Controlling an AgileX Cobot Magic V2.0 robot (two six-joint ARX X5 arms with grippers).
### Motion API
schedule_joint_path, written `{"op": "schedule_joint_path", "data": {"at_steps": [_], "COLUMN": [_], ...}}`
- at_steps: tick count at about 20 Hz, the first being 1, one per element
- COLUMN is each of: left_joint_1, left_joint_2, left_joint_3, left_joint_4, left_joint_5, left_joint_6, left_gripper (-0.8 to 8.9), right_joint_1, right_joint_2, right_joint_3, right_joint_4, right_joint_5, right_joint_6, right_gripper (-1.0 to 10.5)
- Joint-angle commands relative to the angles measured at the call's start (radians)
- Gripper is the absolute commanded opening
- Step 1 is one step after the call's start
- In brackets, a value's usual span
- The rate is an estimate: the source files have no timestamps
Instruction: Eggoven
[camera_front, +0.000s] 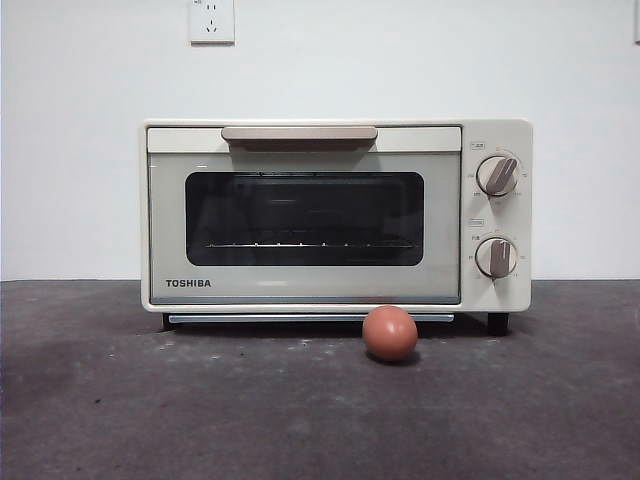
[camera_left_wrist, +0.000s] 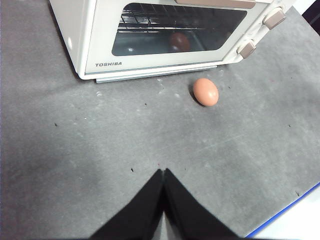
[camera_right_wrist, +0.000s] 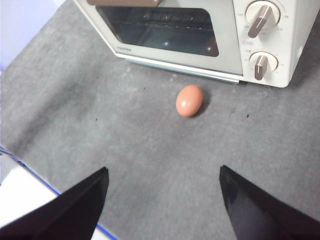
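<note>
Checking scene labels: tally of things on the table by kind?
Egg: 1
Oven: 1
Oven knobs: 2 (upper, lower)
Total: 2 things, plus 2 knobs on the oven.

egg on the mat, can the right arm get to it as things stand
Probably yes. The egg lies alone on the grey mat before the closed oven, and the right gripper stands open with bare mat between.

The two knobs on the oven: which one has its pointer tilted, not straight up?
The upper knob of the toaster oven: its beige pointer leans to the right, whereas the lower knob points straight up.
</note>
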Motion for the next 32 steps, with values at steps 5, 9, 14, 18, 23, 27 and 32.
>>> {"op": "schedule_joint_path", "data": {"at_steps": [5,9,14,18,23,27,32], "left_joint_1": [-0.002,-0.006,-0.037,-0.061,-0.085,-0.099,-0.114], "left_joint_2": [0.007,0.007,0.007,0.007,0.007,0.009,0.010], "left_joint_3": [0.023,0.023,0.023,0.023,0.023,0.023,0.023], "left_joint_4": [0.008,0.008,0.008,0.008,0.008,0.008,0.008], "left_joint_5": [0.005,0.005,0.005,0.005,0.005,0.005,0.005], "left_joint_6": [0.009,0.009,0.010,0.014,0.014,0.014,0.013], "left_gripper": [0.07,0.07,0.07,0.07,0.07,0.07,0.07], "right_joint_1": [0.158,0.356,0.554,0.602,0.613,0.614,0.610], "right_joint_2": [0.200,0.372,0.558,0.695,0.878,0.979,1.046], "right_joint_3": [0.016,0.016,0.016,0.016,0.016,0.016,0.016], "right_joint_4": [0.190,0.339,0.553,0.670,0.794,0.866,0.887], "right_joint_5": [0.107,0.322,0.575,0.653,0.698,0.725,0.780], "right_joint_6": [0.101,0.177,0.256,0.317,0.362,0.381,0.392], "right_gripper": [3.6,3.6,3.6,3.6,3.6,3.6,3.6]}}
